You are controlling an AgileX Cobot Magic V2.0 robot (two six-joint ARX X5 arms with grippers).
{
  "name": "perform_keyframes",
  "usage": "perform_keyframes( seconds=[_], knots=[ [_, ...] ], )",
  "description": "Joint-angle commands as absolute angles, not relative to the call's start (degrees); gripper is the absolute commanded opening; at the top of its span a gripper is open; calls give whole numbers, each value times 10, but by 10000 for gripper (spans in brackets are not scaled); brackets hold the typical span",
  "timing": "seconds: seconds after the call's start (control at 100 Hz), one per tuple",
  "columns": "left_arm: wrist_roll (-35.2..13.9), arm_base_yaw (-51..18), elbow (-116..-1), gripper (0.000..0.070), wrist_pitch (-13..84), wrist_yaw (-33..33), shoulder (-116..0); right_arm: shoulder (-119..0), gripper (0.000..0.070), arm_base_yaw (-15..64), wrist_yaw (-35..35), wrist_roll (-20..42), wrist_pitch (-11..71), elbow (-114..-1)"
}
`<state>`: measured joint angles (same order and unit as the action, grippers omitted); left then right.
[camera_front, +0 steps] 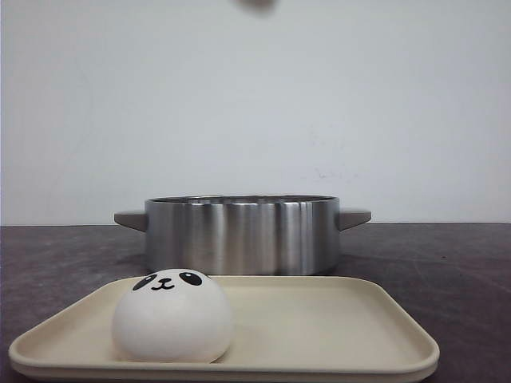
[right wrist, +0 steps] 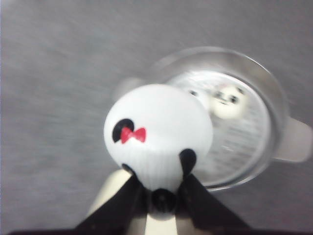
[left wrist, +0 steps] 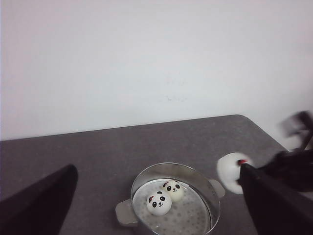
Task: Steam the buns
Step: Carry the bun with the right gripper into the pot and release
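My right gripper [right wrist: 159, 178] is shut on a white panda bun [right wrist: 156, 132] with a red bow and holds it in the air above and beside the steel pot [right wrist: 275, 98]. Two more buns [left wrist: 159, 203] [left wrist: 172, 190] lie side by side on the perforated floor of the pot [left wrist: 146, 176]. The held bun also shows, blurred, in the left wrist view [left wrist: 229, 171], to one side of the pot. A fourth bun [camera_front: 172, 315] sits on the left of the beige tray [camera_front: 335, 319]. My left gripper [left wrist: 157, 169] is open and empty, high above the pot.
The pot [camera_front: 239, 235] stands behind the tray on a dark grey table [camera_front: 447, 263], with a grey handle on each side. A white wall stands behind. A blurred dark shape [camera_front: 257, 4] shows at the top edge of the front view.
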<state>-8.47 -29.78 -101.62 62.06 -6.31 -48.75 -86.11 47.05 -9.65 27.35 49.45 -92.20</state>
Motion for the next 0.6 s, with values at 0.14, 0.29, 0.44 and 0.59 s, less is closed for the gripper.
perform_keyframes(
  seconds=[0.14, 0.29, 0.44, 0.59],
  knots=[
    [-80, -301, -1026, 672, 619, -66, -498, -983, 4, 423, -69, 220, 490, -927],
    [-80, -301, -1026, 672, 624, -66, -498, -1051, 4, 407, -55, 213, 489, -927],
    [-80, -301, -1026, 672, 640, -66, -498, -1094, 4, 403, -47, 203, 486, -927],
    [-80, -301, -1025, 672, 653, -67, -498, -1110, 100, 398, -48, 206, 484, -927]
  ],
)
